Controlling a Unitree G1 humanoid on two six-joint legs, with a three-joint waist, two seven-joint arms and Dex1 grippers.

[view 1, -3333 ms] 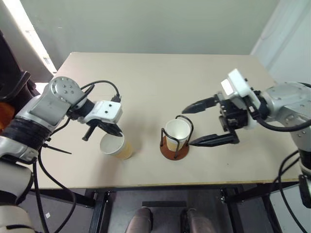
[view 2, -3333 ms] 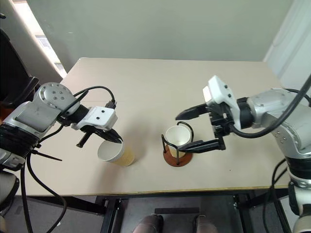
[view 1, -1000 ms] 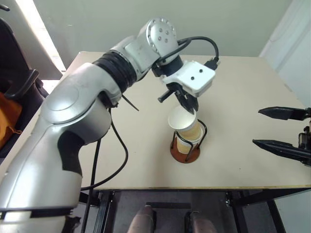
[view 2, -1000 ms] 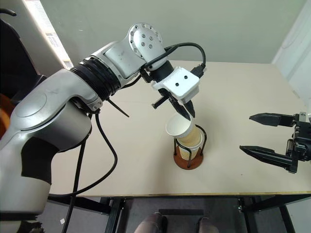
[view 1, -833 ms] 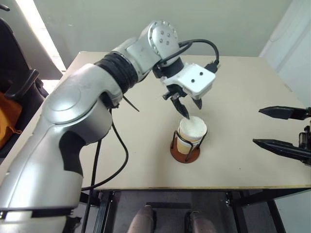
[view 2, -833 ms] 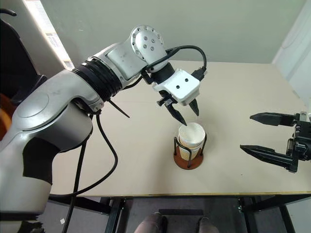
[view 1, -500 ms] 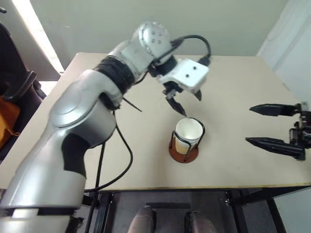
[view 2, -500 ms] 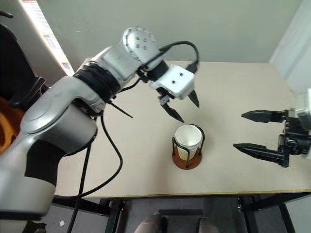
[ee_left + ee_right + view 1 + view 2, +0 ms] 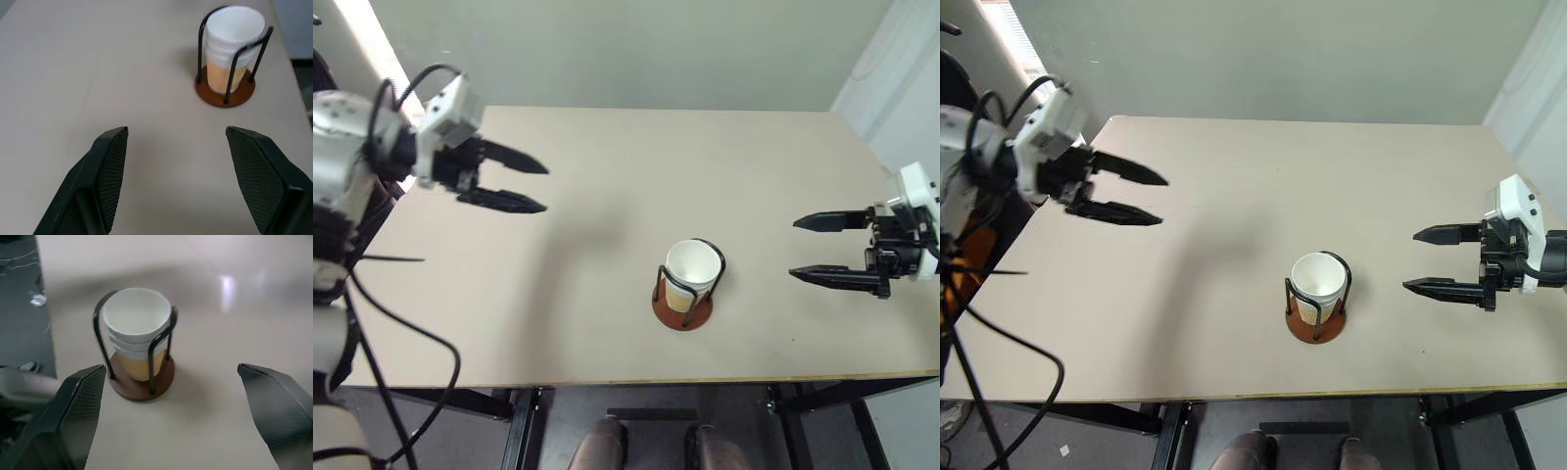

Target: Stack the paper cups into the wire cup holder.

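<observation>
The paper cups (image 9: 693, 270) sit nested upright inside the wire cup holder (image 9: 683, 311), near the table's front middle. Their stacked white rims show above the tan sides in the left wrist view (image 9: 230, 46) and right wrist view (image 9: 138, 325). The holder's black loops rise from a reddish-brown disc (image 9: 142, 381). My left gripper (image 9: 546, 189) hangs open and empty over the table's far left, pointing toward the holder. My right gripper (image 9: 792, 249) stands open and empty to the right of the holder, well apart from it.
The beige table (image 9: 607, 147) carries only the holder with its cups. Its front edge (image 9: 636, 375) runs close below the holder. A pale wall stands behind the table, and dark gear sits off the left edge.
My left gripper let go of the cup, which dropped into the stack in the holder. That arm then swung far out to the left. My right gripper edged in toward the holder.
</observation>
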